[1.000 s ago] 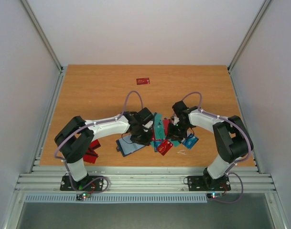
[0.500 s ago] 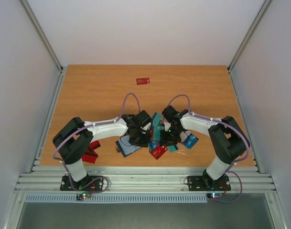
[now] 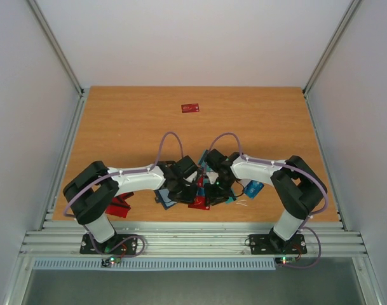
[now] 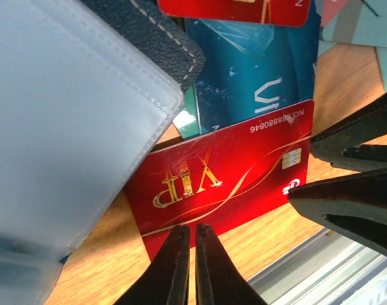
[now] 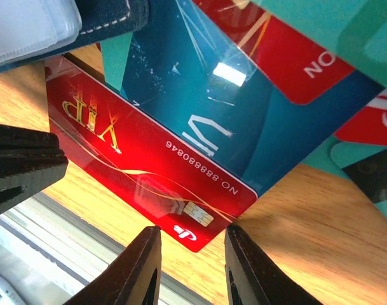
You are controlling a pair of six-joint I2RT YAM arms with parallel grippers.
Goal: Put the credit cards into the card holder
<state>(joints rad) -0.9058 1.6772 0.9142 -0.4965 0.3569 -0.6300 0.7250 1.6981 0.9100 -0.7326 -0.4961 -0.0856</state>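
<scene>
While between right jaws, red card [image 5: 136,165]

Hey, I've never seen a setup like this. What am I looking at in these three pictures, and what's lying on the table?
Those are two robot arms, the left arm and the right arm, bolted at the near edge of a wooden table. The wide picture comes from a fixed camera overhead; the two close-ups come from a camera on each wrist. Plastic cards lie heaped between the arms, one lone red card farther back. The job is putting cards into the card holder, the navy case with a clear pocket. The right pincer appears to pinch a corner of the red VIP card. The left pincer is shut, its tip at that card's long edge, holding nothing.
</scene>
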